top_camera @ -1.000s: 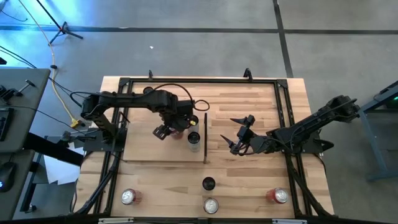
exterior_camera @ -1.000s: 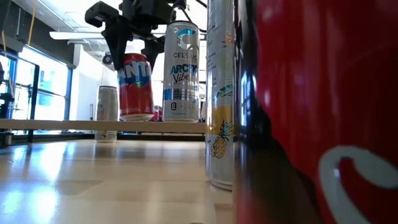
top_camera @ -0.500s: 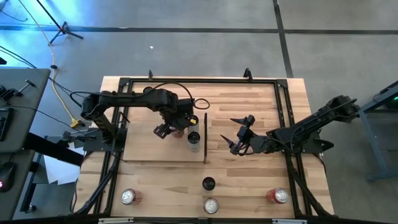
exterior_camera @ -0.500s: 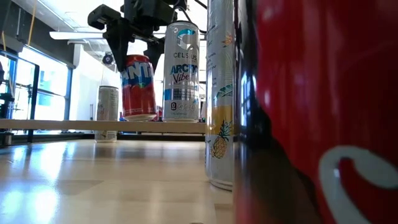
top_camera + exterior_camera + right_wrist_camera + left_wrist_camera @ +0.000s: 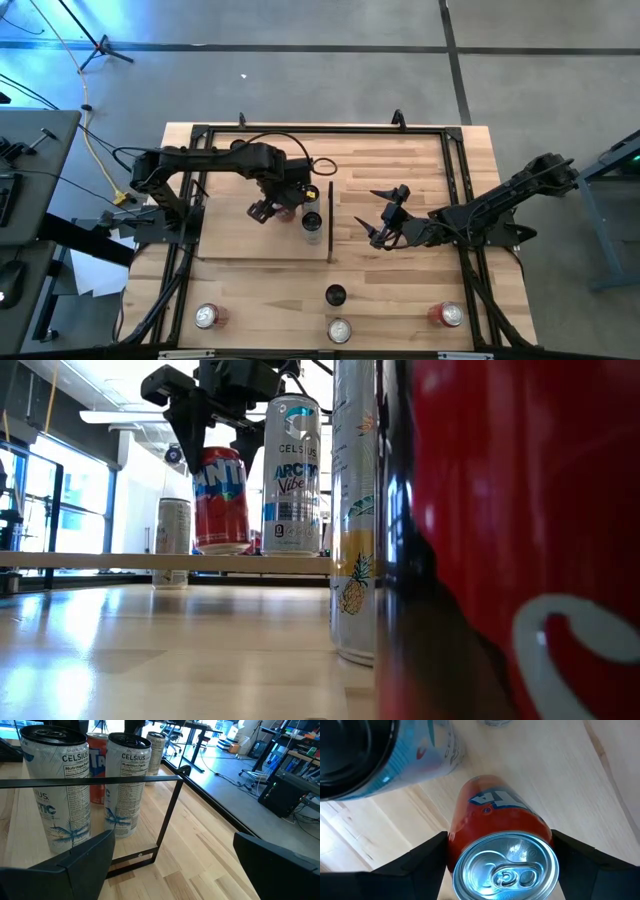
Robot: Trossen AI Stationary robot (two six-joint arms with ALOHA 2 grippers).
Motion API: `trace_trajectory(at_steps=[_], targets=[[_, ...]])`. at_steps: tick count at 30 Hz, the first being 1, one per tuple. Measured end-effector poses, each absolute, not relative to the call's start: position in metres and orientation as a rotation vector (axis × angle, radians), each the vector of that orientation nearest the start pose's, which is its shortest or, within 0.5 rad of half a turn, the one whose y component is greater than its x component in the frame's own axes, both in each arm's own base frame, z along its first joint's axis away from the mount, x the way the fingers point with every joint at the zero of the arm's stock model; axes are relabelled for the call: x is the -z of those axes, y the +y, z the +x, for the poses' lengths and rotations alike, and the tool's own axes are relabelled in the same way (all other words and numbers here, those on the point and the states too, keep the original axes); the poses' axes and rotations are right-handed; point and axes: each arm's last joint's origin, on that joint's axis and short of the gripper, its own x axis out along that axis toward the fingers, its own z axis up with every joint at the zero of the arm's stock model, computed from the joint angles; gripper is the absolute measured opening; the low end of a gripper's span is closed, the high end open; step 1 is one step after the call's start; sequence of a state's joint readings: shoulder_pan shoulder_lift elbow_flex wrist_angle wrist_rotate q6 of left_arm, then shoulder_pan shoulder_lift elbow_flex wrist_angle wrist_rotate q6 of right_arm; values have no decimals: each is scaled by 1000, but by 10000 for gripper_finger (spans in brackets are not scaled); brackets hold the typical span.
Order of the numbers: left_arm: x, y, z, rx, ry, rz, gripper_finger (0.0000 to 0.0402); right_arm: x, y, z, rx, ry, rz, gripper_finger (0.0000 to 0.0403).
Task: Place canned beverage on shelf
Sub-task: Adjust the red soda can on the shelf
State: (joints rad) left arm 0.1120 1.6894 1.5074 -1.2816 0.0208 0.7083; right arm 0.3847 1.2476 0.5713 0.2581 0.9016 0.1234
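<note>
Left end effector (image 5: 218, 430) sits over the shelf (image 5: 225, 240) with one finger on each side of a red Fanta can (image 5: 221, 498). In the left wrist view the fingers flank the can (image 5: 497, 852) near its silver top, touching or close to it; grip cannot be confirmed, so whether it clamps or has let go I cannot tell. The can's base looks level with the shelf board in the low view, so I judge it set down or about to be. Holding near the rim keeps the can upright.

Just beside the Fanta stands a tall Celsius Arctic Vibe can (image 5: 291, 472), on the shelf by the thin dark upright strip (image 5: 330, 222). The right wrist view shows two Celsius cans (image 5: 125, 782) behind that strip.

Right end effector (image 5: 385, 222) waits across the strip, fingers spread wide, holding nothing.

Cans not yet shelved stand along the surface (image 5: 400, 280) edge: a red-rimmed can (image 5: 206, 317), a silver-topped can (image 5: 339, 329), a dark-topped can (image 5: 335, 295).
</note>
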Motion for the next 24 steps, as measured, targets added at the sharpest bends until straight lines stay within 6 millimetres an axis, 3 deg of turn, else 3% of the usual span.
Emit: trace_trajectory(at_steps=[24], targets=[[-277,42,312,427,1457,415,285,-212,70,234,528,306,-134,393]])
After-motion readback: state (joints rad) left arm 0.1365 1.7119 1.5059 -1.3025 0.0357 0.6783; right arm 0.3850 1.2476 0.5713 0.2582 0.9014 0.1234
